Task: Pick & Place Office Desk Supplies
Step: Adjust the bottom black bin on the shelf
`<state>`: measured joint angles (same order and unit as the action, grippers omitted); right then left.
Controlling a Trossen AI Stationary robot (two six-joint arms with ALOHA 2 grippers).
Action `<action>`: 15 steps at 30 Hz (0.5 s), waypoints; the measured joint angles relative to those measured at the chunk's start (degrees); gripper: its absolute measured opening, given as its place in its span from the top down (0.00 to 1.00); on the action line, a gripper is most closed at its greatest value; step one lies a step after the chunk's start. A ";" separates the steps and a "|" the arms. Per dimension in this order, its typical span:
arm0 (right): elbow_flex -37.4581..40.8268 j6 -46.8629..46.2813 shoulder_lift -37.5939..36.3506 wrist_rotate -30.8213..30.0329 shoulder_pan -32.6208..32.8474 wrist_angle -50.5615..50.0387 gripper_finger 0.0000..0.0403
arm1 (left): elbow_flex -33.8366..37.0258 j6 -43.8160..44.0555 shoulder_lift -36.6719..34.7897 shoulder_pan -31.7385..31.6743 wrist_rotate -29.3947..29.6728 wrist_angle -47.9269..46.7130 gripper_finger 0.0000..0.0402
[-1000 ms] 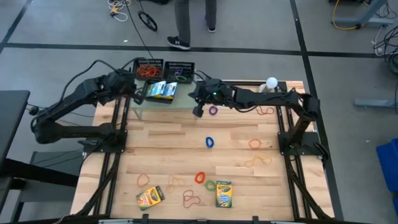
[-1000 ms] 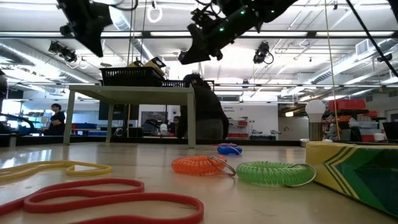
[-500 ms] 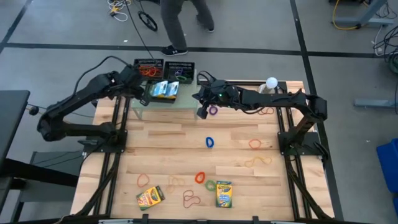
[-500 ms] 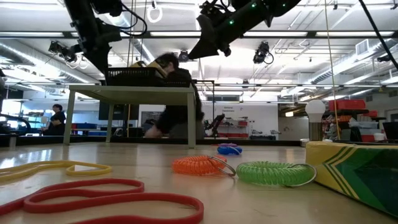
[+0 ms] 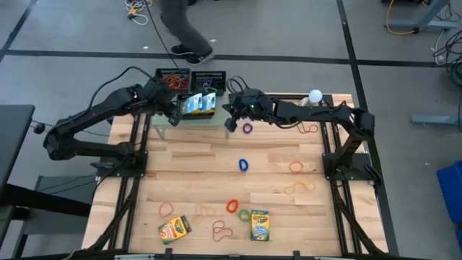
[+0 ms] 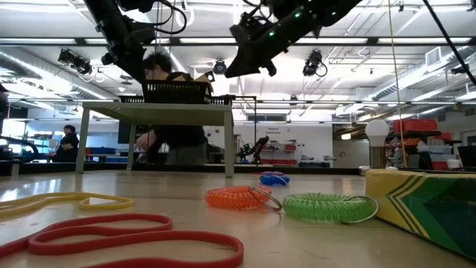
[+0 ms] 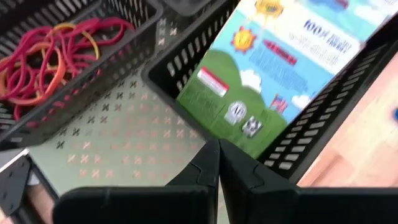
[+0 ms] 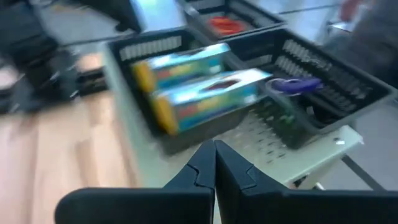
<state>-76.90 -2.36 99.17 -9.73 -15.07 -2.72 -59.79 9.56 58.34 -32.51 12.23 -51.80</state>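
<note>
With both sets of jaws pressed together and empty above the shelf (image 5: 189, 121): crayon boxes (image 5: 196, 105) in a mesh tray (image 7: 323, 118), more loose on the counter (image 5: 195, 162); possible knock shoving that tray off.

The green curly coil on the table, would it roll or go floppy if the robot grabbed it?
The green coil looks like a springy spiral, so it would probably stretch and sag. Lying on its side on the table, it might roll a little if nudged. It looks light.

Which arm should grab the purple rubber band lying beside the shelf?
Right. The right gripper, shut and empty, hovers beside the purple rubber band; the left gripper is across the shelf.
</note>
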 joint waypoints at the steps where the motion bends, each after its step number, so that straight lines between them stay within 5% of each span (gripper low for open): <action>1: -1.05 -0.59 0.76 -0.84 -0.42 -0.17 0.99 | 0.00 -0.07 0.16 0.00 -0.17 0.61 0.97; 5: -6.10 -1.79 4.28 -3.51 -2.25 -4.89 0.99 | 0.00 -0.77 1.09 -0.02 -0.51 1.92 0.97; 15: -13.05 -1.46 11.00 3.64 -3.17 -7.89 0.99 | 0.00 -1.70 2.36 -0.02 -0.77 3.25 0.97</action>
<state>-89.95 -3.83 110.17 -6.10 -18.24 -10.61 -59.79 7.86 60.71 -32.53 11.47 -48.55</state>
